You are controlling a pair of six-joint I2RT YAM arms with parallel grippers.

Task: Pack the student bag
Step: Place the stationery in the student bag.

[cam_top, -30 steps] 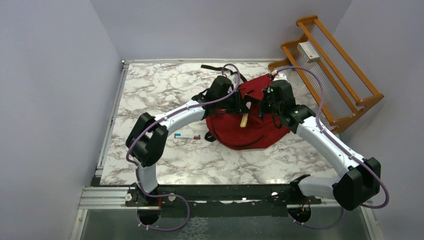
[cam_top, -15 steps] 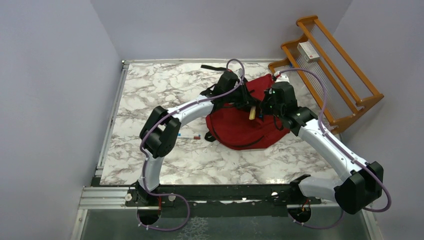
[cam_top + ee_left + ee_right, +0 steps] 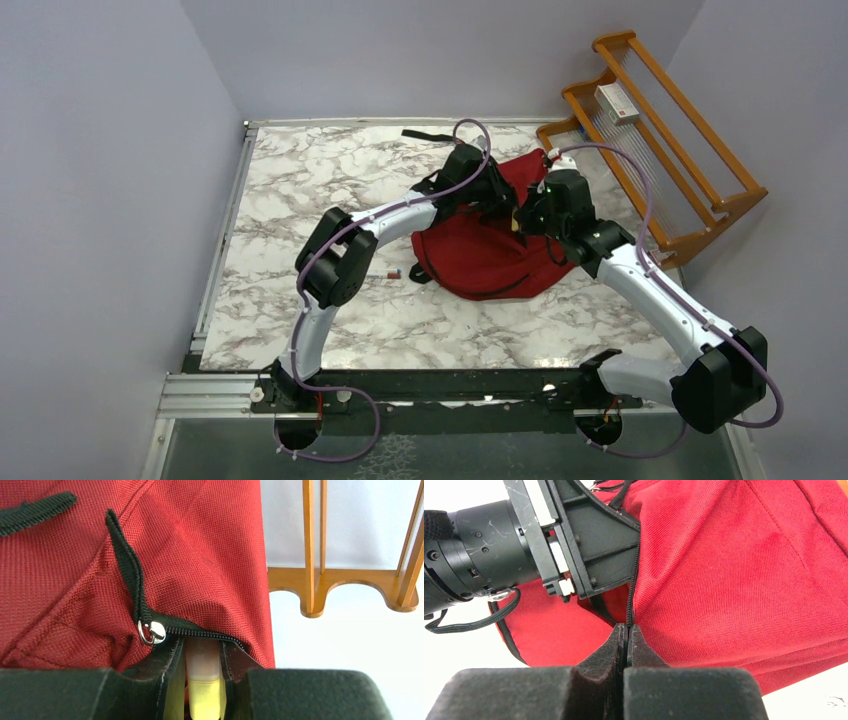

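Observation:
The red student bag (image 3: 480,258) lies on the marble table at centre right. My left gripper (image 3: 202,647) is shut on a yellow marker (image 3: 205,692) with a pale cap. The cap's tip sits inside the bag's open zip, just right of the metal zip pull (image 3: 152,631). From above, the left gripper (image 3: 503,205) is at the bag's upper edge and hides most of the marker. My right gripper (image 3: 626,630) is shut on the bag's zip edge (image 3: 633,587), holding the red fabric up beside the left gripper's body (image 3: 574,535). In the top view the right gripper (image 3: 522,218) is right next to the left one.
A wooden rack (image 3: 665,140) stands at the table's far right with a white box (image 3: 617,103) on it; its legs (image 3: 312,555) show just behind the bag. A pen (image 3: 388,273) lies left of the bag, partly under my left arm. A black strap (image 3: 425,135) trails at the back.
My left arm has reached farther right and carried the yellow marker from above the bag's front into the zip opening. The right gripper kept its grip and shifted slightly to the front.

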